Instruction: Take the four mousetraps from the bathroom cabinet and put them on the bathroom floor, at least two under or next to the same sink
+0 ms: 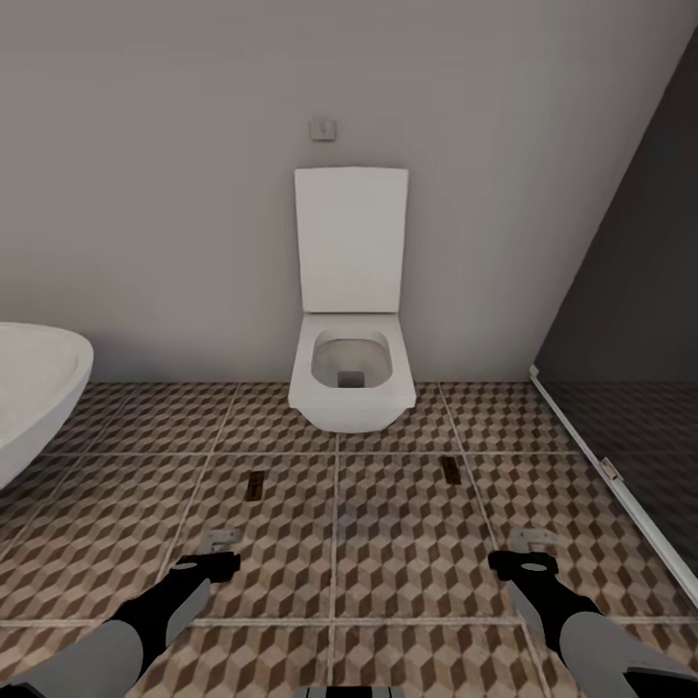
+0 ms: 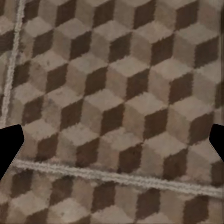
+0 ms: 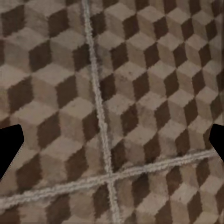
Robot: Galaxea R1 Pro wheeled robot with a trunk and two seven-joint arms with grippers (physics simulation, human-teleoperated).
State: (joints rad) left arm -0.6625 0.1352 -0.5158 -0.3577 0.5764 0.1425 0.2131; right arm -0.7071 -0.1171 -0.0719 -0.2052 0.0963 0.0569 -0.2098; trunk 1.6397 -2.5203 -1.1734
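**Two mousetraps on the tiles by the toilet**

While both arms hang low over the bathroom floor, two mousetraps lie on it: one left of the toilet, the other right of it. Left pincer and right pincer are both spread wide and hold nothing. A bathtub sits far left.
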